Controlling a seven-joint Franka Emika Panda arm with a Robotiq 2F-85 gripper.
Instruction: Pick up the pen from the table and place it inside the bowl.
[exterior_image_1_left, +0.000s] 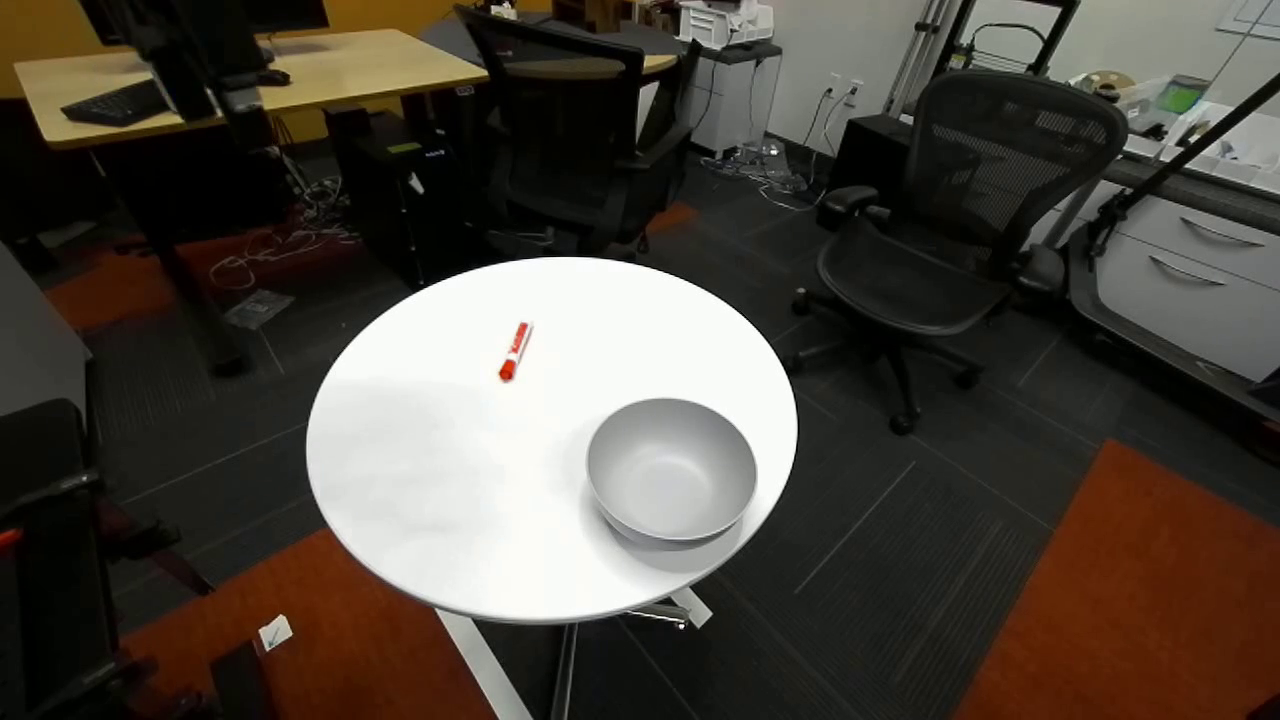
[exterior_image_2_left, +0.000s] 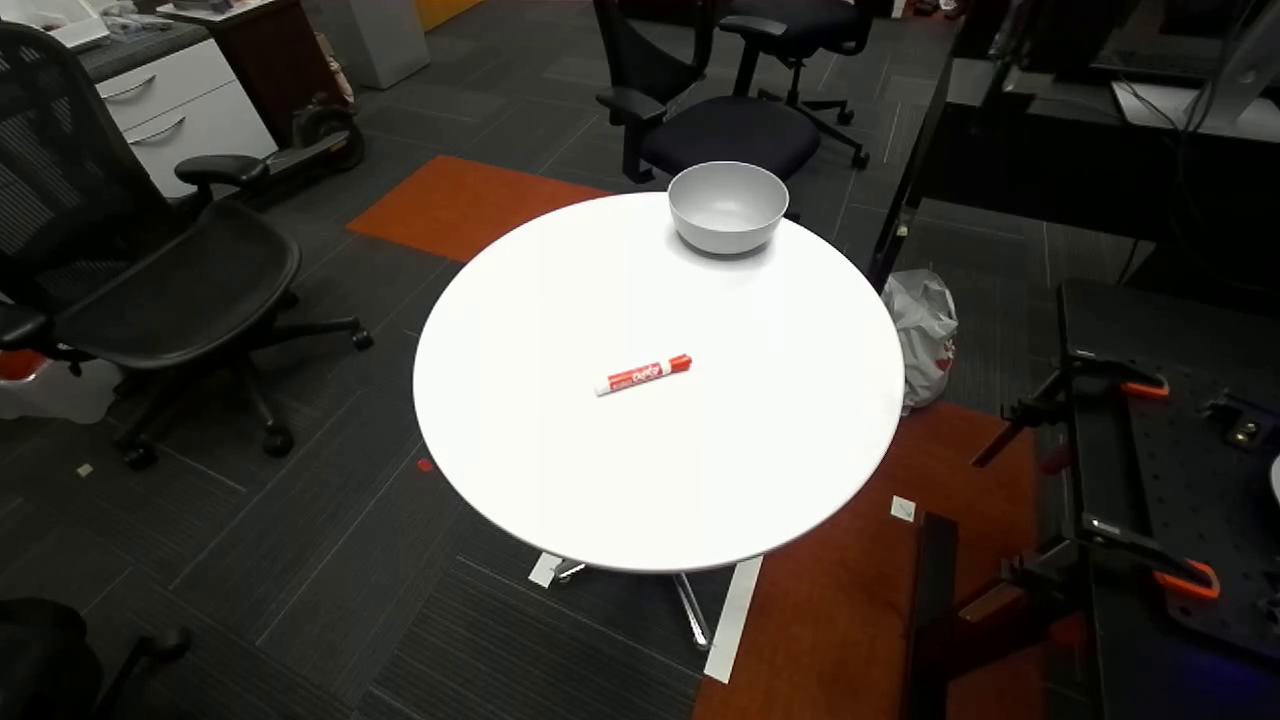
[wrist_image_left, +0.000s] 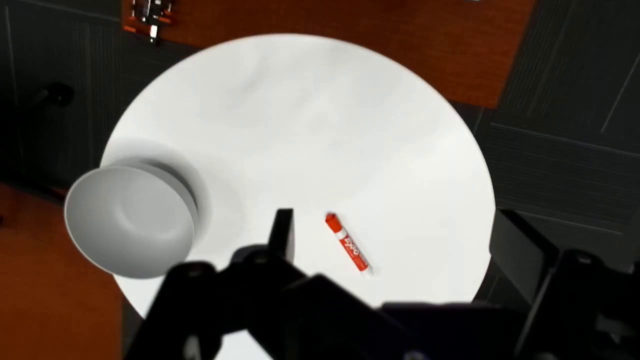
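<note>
The pen (wrist_image_left: 348, 245) is a red and white marker lying flat on the round white table (wrist_image_left: 300, 100); it also shows in both exterior views (exterior_image_1_left: 515, 351) (exterior_image_2_left: 644, 375). The silvery-grey bowl (wrist_image_left: 131, 220) stands upright near the table's edge, apart from the pen, and shows in both exterior views (exterior_image_1_left: 670, 470) (exterior_image_2_left: 728, 208). I see nothing inside the bowl. My gripper (wrist_image_left: 395, 212) is wide open and empty, high above the table. In the wrist view the pen appears between the fingers, closer to the left one. A dark blurred shape at upper left in an exterior view looks like the gripper (exterior_image_1_left: 205, 75).
A black mesh chair (exterior_image_1_left: 930, 220) stands beside the table, and another dark chair (exterior_image_1_left: 570, 130) stands behind it. A wooden desk (exterior_image_1_left: 350, 70) is at the back. A black stand with orange-tipped clamps (exterior_image_2_left: 1150, 480) is beside the table.
</note>
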